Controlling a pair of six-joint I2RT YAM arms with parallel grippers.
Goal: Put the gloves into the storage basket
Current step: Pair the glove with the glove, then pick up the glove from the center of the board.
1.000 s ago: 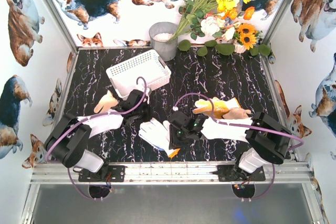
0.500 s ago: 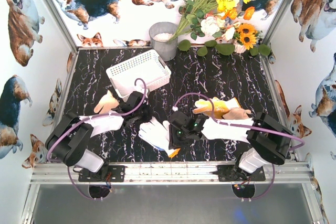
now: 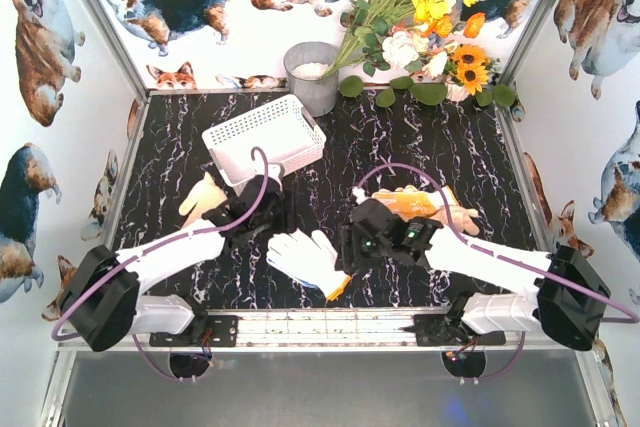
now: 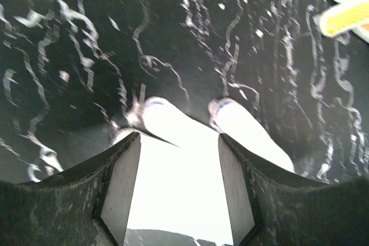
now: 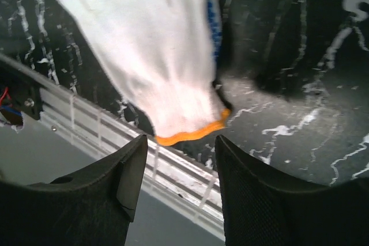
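Observation:
A white glove (image 3: 303, 255) with blue palm edging and an orange cuff (image 3: 336, 290) lies flat on the black marble table near the front. My left gripper (image 3: 272, 229) stands open at its finger end; in the left wrist view the glove (image 4: 184, 142) fills the gap of my left gripper (image 4: 179, 185). My right gripper (image 3: 347, 259) is open just by the cuff. The right wrist view has the glove (image 5: 150, 50) ahead of my right gripper (image 5: 176, 177), which holds nothing. A yellow glove (image 3: 422, 205) lies under the right arm. A cream glove (image 3: 203, 197) lies left. The white storage basket (image 3: 240, 132) stands behind.
A grey round pot (image 3: 312, 75) and a bunch of flowers (image 3: 420, 7) stand at the back. The metal front rail (image 5: 86, 122) runs close in front of the cuff. Printed walls close in both sides of the table.
Both grippers have opened. Both arms have risen a little and stretched out, the right gripper shifting a little to the right. The white glove now lies released on the table.

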